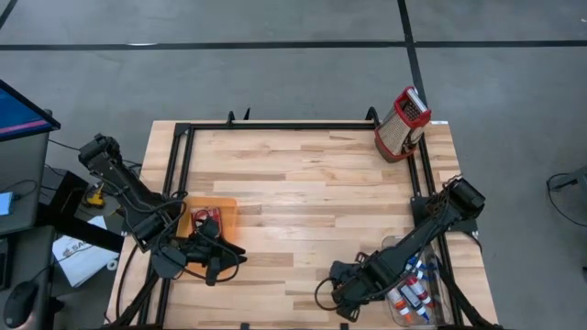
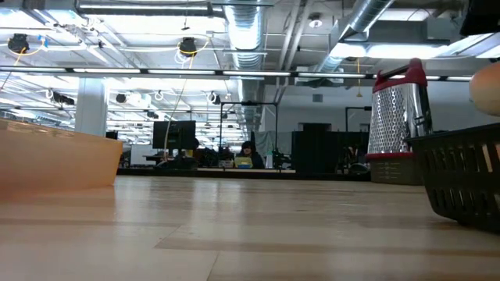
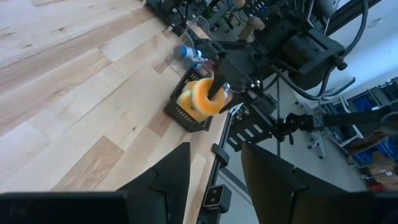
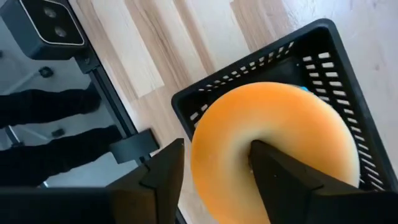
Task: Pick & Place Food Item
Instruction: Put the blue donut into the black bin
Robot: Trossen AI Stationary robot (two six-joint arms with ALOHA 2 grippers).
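Observation:
The food item is an orange ring-shaped doughnut (image 4: 273,118), also visible in the left wrist view (image 3: 202,96) and at the right edge of the low view (image 2: 488,87). My right gripper (image 4: 217,168) is shut on it near the table's near right edge (image 1: 344,295), above a black slotted basket (image 4: 249,68) (image 2: 461,176) that stands on the table. My left gripper (image 3: 214,180) is partly open and empty, high over the near left of the table (image 1: 234,258), pointing toward the right arm. My right gripper holds the doughnut by one side of its ring (image 4: 221,155), with one finger (image 4: 280,180) through the hole and the other (image 4: 165,174) outside the rim. The fingers come from above. The doughnut is lifted clear, above the basket's opening.
A red-handled metal box grater (image 1: 404,122) (image 2: 398,117) stands at the far right corner. An orange tray (image 1: 213,215) (image 2: 55,160) sits by the left arm. A clear bin of bottles (image 1: 417,295) lies beside the right arm. Black frame rails (image 1: 275,126) border the wooden table.

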